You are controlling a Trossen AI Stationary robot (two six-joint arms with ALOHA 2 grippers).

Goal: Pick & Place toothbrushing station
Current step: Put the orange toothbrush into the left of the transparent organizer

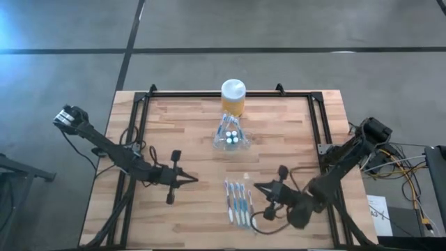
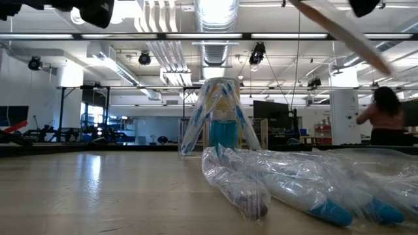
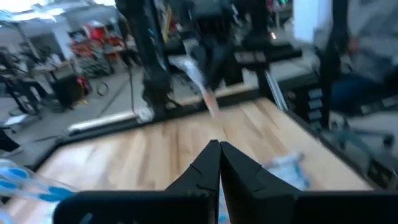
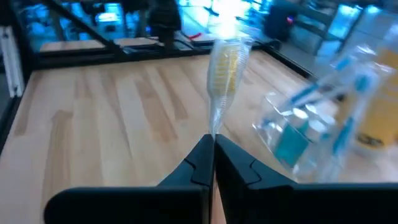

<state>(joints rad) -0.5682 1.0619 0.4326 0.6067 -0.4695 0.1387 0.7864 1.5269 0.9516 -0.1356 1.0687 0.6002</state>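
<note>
right gripper (image 4: 213,144) fingers pinch what seems a wrapped toothbrush (image 4: 225,74); left gripper (image 3: 219,149) clenched, empty.

Toothbrushing station (image 1: 231,137): small, low, see-through clear plastic holder. Stands upright near table centre, at 6 o'clock of a yellow jar with white lid (image 1: 233,97), just beside it. Holds blue-and-white items; several lean inward, their tops meeting, seen in low view (image 2: 219,117). Round light caps visible inside from above. At 12 o'clock of a row of wrapped toothbrushes (image 1: 237,201), apart from them.
</note>
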